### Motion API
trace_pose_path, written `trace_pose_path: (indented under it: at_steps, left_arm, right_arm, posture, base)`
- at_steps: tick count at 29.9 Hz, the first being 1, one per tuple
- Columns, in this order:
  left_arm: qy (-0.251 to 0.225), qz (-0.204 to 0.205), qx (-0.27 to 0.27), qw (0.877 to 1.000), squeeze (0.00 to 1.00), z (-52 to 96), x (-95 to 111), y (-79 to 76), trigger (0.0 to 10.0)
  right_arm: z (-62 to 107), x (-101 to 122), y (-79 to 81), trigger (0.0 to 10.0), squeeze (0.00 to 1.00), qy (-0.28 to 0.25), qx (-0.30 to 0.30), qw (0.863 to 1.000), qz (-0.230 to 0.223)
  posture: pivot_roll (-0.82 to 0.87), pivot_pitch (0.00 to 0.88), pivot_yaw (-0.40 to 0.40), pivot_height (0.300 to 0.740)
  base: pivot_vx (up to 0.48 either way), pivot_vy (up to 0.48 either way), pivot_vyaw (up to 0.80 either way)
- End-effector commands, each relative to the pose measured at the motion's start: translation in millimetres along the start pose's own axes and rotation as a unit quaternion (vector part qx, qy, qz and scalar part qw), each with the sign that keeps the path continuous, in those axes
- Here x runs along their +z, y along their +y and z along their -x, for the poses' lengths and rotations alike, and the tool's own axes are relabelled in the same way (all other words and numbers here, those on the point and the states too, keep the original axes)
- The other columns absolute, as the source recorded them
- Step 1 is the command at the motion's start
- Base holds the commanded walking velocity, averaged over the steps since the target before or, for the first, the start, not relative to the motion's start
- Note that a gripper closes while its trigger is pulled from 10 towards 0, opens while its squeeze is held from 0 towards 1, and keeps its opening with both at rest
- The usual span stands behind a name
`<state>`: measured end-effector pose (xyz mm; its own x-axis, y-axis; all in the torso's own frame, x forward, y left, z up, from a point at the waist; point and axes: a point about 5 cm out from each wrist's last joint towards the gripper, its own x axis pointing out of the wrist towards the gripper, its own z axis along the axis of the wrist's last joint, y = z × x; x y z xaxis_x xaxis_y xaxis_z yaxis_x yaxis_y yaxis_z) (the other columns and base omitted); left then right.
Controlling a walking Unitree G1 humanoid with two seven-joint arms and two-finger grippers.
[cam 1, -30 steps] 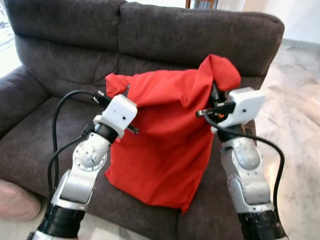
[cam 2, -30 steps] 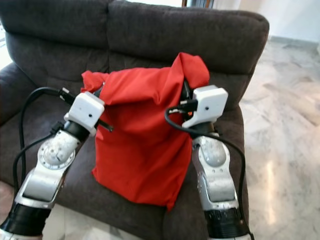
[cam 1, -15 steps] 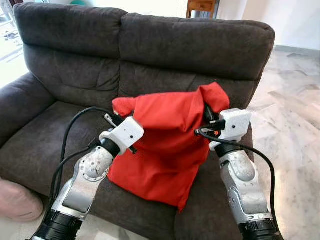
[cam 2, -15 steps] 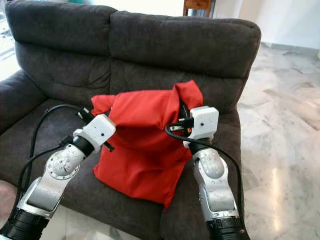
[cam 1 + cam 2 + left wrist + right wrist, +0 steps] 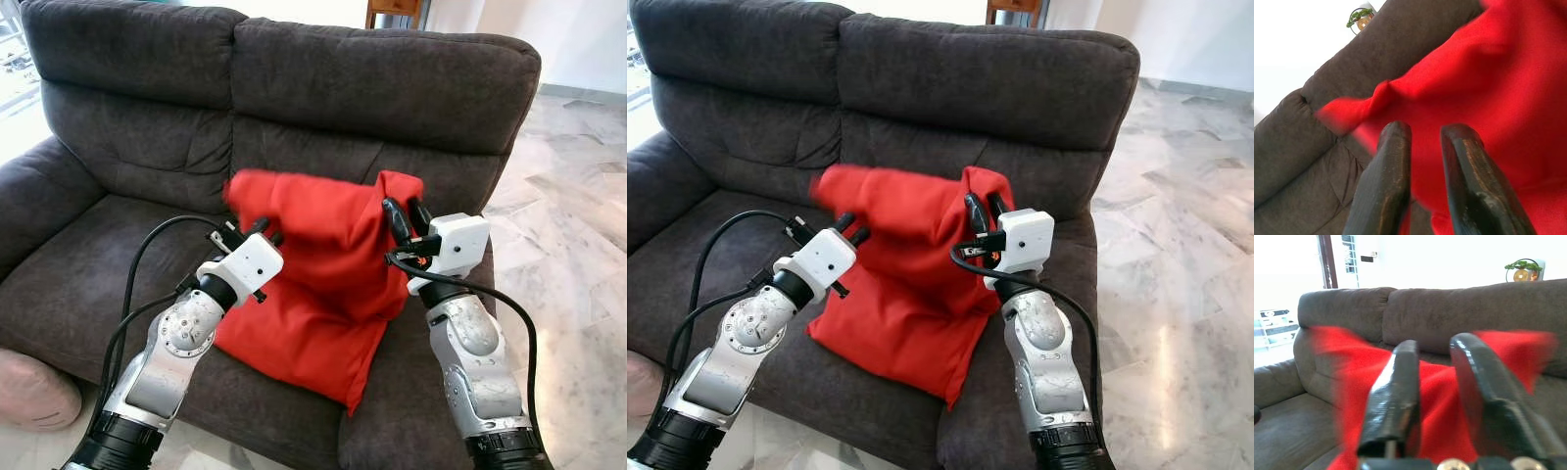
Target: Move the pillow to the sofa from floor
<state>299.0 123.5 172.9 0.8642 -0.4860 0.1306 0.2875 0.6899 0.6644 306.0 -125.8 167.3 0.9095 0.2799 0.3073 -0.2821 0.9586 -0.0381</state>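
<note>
A red pillow lies on the seat of the dark grey sofa, leaning back toward the backrest. Its top edge is blurred with motion and its lower corner reaches the seat's front edge. My left gripper is open just in front of the pillow's left side, with nothing between its fingers. My right gripper is open at the pillow's upper right corner, and the gap between its fingers is empty. The red cloth sits just beyond both pairs of fingertips.
A pink rounded object lies on the floor by the sofa's front left. Polished marble floor spreads out to the right. The left seat cushion is bare. Wooden furniture stands behind the sofa.
Both grippers have let go of the pillow. It has dropped from hanging between them onto the seat, its top falling back toward the backrest. The camera has tilted slightly.
</note>
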Motion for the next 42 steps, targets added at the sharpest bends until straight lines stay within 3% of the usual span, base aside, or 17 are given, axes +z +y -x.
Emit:
trace_pose_path:
  at_steps: [1,2,3,4,5,6,7,11,16,18,20,23,27,29,33,41,42]
  left_arm:
    - [-0.008,-0.01,-0.004,1.0,1.0,-1.3,3,0.2,10.0]
    - [-0.008,-0.011,-0.004,1.0,1.0,-1.4,3,0.0,10.0]
    - [-0.008,-0.01,-0.004,1.0,1.0,-1.4,3,-0.1,10.0]
    - [-0.008,-0.009,-0.004,1.0,1.0,-1.4,3,-0.2,10.0]
    - [-0.007,-0.008,-0.004,1.0,1.0,-1.3,2,-0.7,10.0]
    - [-0.002,-0.006,-0.004,1.0,0.97,-0.9,0,-1.9,10.0]
    - [0.012,0.001,-0.005,1.0,0.0,1.1,-7,-5.1,10.0]
    - [0.067,0.042,0.008,0.997,0.0,12.9,-37,-11.2,10.0]
    - [0.148,0.094,0.037,0.984,0.0,35.9,-78,-18.3,10.0]
    - [0.198,0.116,0.046,0.972,0.0,51.9,-99,-25.9,10.0]
    - [0.224,0.125,0.047,0.965,0.0,61.5,-109,-31.4,10.0]
    - [0.265,0.143,0.042,0.953,0.0,79.1,-126,-43.3,10.0]
    - [0.287,0.16,0.044,0.943,0.0,90.5,-136,-51.0,10.0]
    - [0.31,0.168,0.043,0.935,0.0,101.2,-146,-59.6,10.0]
    - [0.329,0.174,0.033,0.928,0.0,108.7,-153,-68.8,10.0]
    - [0.407,0.199,-0.001,0.891,0.0,144.6,-171,-101.9,10.0]
    - [0.407,0.199,-0.001,0.891,0.0,144.6,-171,-101.9,10.0]
  right_arm:
    - [-3.0,4,1.7,10.0,1.0,-0.01,0.005,1.0,0.003]
    - [-3.1,4,1.4,10.0,1.0,-0.009,0.003,1.0,0.006]
    - [-3.0,3,0.5,10.0,0.71,-0.008,-0.001,1.0,0.008]
    - [-2.8,2,0.0,10.0,0.71,-0.006,-0.003,1.0,0.009]
    - [-2.5,1,-1.1,10.0,0.0,-0.003,-0.007,1.0,0.011]
    - [-1.7,-2,-3.2,10.0,0.0,0.003,-0.013,1.0,0.017]
    - [0.5,-9,-9.6,10.0,0.0,0.018,-0.033,0.999,0.025]
    - [10.7,-31,-31.8,10.0,0.0,0.072,-0.086,0.993,0.048]
    - [41.6,-64,-72.9,10.0,0.0,0.151,-0.187,0.969,0.062]
    - [71.0,-87,-95.9,10.0,0.0,0.215,-0.241,0.944,0.071]
    - [91.7,-100,-107.0,10.0,0.0,0.26,-0.262,0.925,0.092]
    - [135.6,-122,-123.2,10.0,0.0,0.343,-0.308,0.88,0.11]
    - [169.4,-135,-130.3,10.0,0.0,0.405,-0.339,0.841,0.117]
    - [197.6,-146,-128.6,10.0,0.0,0.459,-0.34,0.811,0.13]
    - [212.8,-152,-123.6,10.0,0.0,0.485,-0.332,0.797,0.138]
    - [270.8,-173,-90.4,10.0,0.0,0.597,-0.277,0.743,0.12]
    - [270.8,-173,-90.4,10.0,0.0,0.597,-0.277,0.743,0.12]
  posture:
    - [0.06,0.08,-0.002,0.74]
    - [0.06,0.08,-0.002,0.74]
    - [0.06,0.08,-0.002,0.74]
    - [0.06,0.08,-0.002,0.74]
    - [0.06,0.08,-0.002,0.74]
    - [0.06,0.08,-0.002,0.74]
    - [0.06,0.078,0.0,0.74]
    - [0.06,0.079,0.0,0.74]
    - [0.06,0.077,0.0,0.74]
    - [0.06,0.076,0.0,0.74]
    - [0.06,0.077,-0.003,0.74]
    - [0.06,0.077,-0.003,0.74]
    - [0.06,0.069,0.002,0.74]
    - [0.05,0.053,0.006,0.74]
    - [0.05,0.04,0.008,0.74]
    - [0.05,0.0,0.005,0.74]
    - [0.05,0.0,0.005,0.74]
  base:
    - [0.0,0.0,0.0]
    - [0.0,0.0,0.0]
    - [0.0,0.0,0.0]
    - [0.0,0.0,0.0]
    - [0.0,0.0,0.0]
    - [0.0,0.0,0.0]
    - [0.0,0.0,0.0]
    - [0.0,0.0,0.0]
    - [0.0,0.0,0.0]
    - [0.0,0.0,0.0]
    - [0.0,0.0,0.0]
    - [0.0,0.0,0.0]
    - [0.0,0.0,0.0]
    - [0.0,0.0,0.0]
    - [0.0,0.0,0.0]
    - [0.0,0.0,0.0]
    - [0.0,0.0,0.0]
